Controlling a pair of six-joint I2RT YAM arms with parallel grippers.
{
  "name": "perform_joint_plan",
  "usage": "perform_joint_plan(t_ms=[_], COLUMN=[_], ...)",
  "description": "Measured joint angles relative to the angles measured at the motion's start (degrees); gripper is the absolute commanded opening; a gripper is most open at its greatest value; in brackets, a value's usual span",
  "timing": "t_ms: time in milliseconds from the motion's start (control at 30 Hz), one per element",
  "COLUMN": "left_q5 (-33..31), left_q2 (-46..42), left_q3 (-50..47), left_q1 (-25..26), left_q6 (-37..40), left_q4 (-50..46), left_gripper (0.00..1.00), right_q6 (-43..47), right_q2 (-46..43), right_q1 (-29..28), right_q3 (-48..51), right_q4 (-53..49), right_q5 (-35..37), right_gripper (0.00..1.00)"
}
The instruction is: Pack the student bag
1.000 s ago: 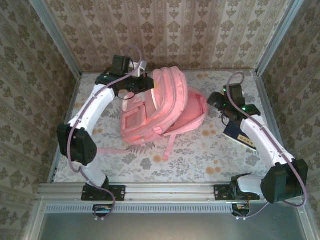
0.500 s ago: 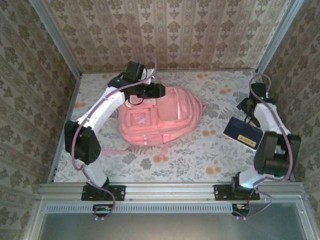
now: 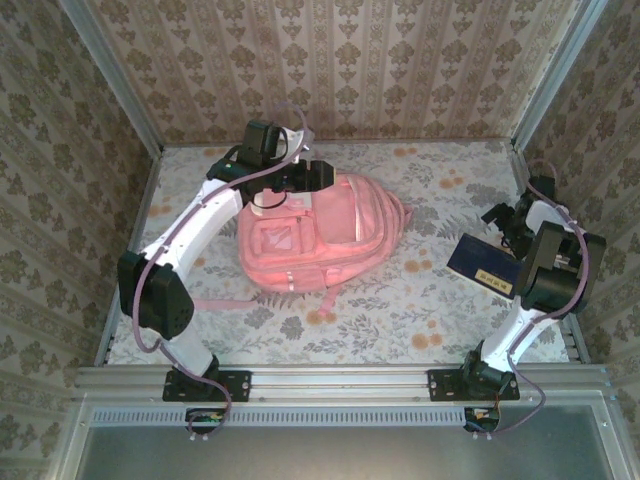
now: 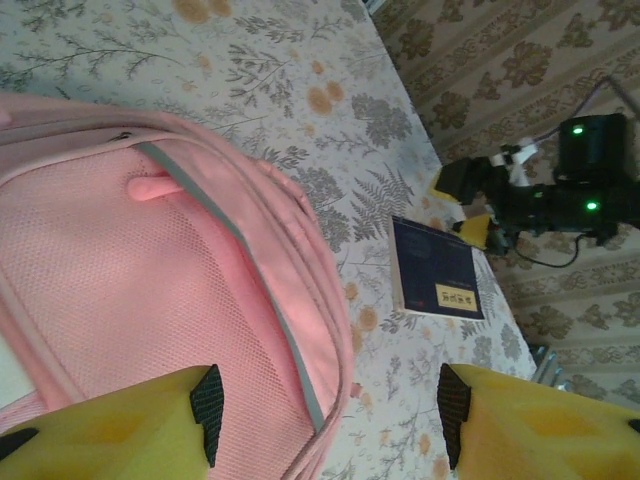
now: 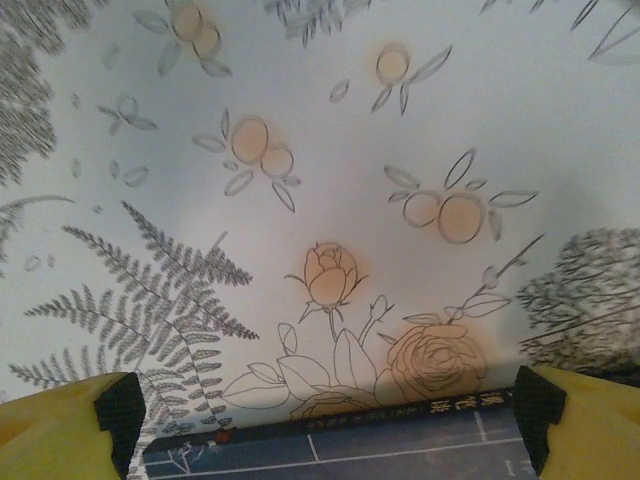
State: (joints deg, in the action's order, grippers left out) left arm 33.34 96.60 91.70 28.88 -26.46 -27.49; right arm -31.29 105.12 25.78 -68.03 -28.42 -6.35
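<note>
The backpack [image 3: 300, 240] lies about mid-table on the table [image 3: 420, 310], with a strap [image 3: 225, 302] trailing toward the near left. The book [image 3: 484, 266] lies flat to its right, well apart from it. The left gripper [image 3: 322, 176] hangs over the backpack's far edge, and the right gripper [image 3: 497, 218] sits just beyond the book's far side.

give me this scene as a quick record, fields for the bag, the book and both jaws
student bag: pink, lying flat on the floral table, pockets up
book: dark blue, flat on the table right of the bag, apart from it, not packed
left jaws: open, over the bag's far end
right jaws: open, by the book's far edge, holding nothing
</note>
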Motion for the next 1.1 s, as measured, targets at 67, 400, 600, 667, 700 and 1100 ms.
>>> perform_joint_plan(t_ms=[67,400,600,667,700,1100], left_q5=[0.6,2.7,3.9,4.1,4.2,4.4], left_q2=[0.0,0.0,0.0,-0.1,-0.1,-0.5], left_q3=[-0.2,-1.0,-1.4,-1.4,-1.5,-1.7], left_q1=[0.0,-0.5,-1.2,-1.3,-1.3,-1.3], left_q6=[-0.3,-1.4,-2.4,-2.5,-2.5,-3.3], left_q4=[0.4,1.6,2.4,2.6,2.7,3.6], left_gripper=[0.62,0.62,0.63,0.63,0.63,0.64], right_q6=[-0.2,-6.6,-12.5,-13.9,-14.1,-13.3], right_q2=[0.1,-5.9,-13.4,-15.9,-17.2,-33.7], right_q1=[-0.2,-0.4,-2.8,-4.9,-6.4,-11.3], right_q3=[0.7,8.8,17.0,19.4,20.5,22.1], right_q4=[0.9,5.6,5.6,5.2,4.9,-6.5], right_q5=[-0.7,-6.9,-8.5,-8.5,-8.7,8.7], right_gripper=[0.96,0.93,0.92,0.92,0.91,1.00])
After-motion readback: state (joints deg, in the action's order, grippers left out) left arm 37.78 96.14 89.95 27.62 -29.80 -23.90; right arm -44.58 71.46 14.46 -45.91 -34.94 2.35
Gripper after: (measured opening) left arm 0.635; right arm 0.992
